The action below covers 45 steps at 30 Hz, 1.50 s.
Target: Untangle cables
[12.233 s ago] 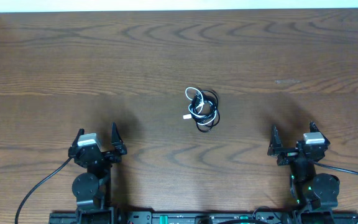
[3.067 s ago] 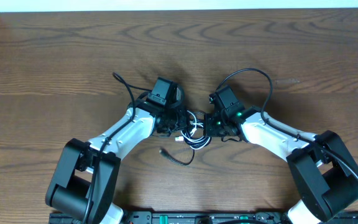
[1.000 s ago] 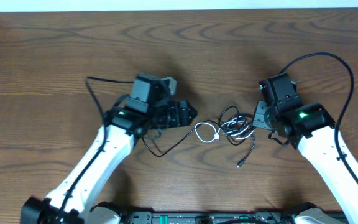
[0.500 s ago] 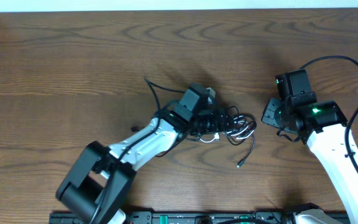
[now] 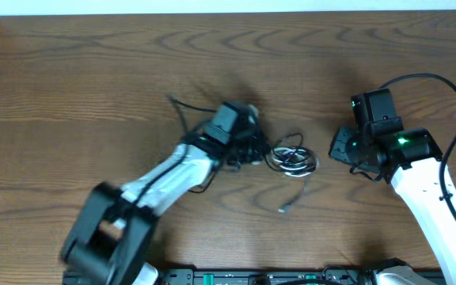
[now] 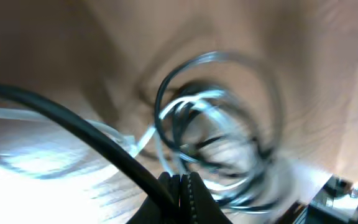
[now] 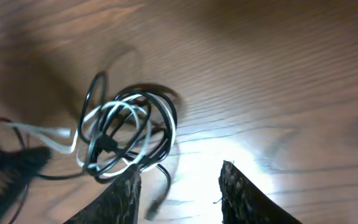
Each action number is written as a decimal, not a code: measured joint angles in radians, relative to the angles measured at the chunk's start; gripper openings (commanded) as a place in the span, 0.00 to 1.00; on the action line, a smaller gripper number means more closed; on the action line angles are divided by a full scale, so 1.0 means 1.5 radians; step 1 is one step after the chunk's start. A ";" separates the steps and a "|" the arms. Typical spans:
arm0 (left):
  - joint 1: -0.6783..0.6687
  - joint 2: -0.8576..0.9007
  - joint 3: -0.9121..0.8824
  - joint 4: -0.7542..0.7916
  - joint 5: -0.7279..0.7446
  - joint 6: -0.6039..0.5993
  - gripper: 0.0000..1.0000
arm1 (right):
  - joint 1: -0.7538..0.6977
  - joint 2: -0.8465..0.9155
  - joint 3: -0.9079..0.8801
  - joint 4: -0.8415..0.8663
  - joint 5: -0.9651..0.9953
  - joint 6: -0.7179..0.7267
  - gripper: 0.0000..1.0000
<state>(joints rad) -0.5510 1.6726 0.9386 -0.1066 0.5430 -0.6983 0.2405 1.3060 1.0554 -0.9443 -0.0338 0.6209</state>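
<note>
A robotics laboratory or test bench is indicated. Two white-and-black robot arms, the left arm [image 5: 172, 170] and the right arm [image 5: 430, 198], are mounted on a black rail [image 5: 236, 278] along the near edge of a dark wood-grain table [image 5: 93, 71]. A green indicator light [image 5: 403, 142] is lit on the right arm, and a black wire [image 5: 442, 87] is looped from it. A small tangle of cables [image 5: 291, 158] is laid mid-table. A pale strip [image 5: 212, 6] is seen beyond the far edge; its nature cannot be determined.
</note>
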 measured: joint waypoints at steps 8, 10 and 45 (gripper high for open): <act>0.027 -0.167 0.001 -0.068 0.008 0.052 0.08 | 0.025 0.034 0.000 0.066 -0.123 -0.018 0.47; 0.027 -0.170 0.001 -0.084 0.008 0.058 0.08 | 0.038 0.054 0.000 0.079 -0.139 -0.022 0.52; 0.091 -0.169 0.001 -0.304 -0.072 0.166 0.08 | 0.152 0.360 0.006 0.192 -0.216 -0.034 0.01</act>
<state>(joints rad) -0.4149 1.4197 0.9394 -0.5625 0.4343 -0.4500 0.4690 1.8458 1.0649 -0.6571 -0.3584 0.5697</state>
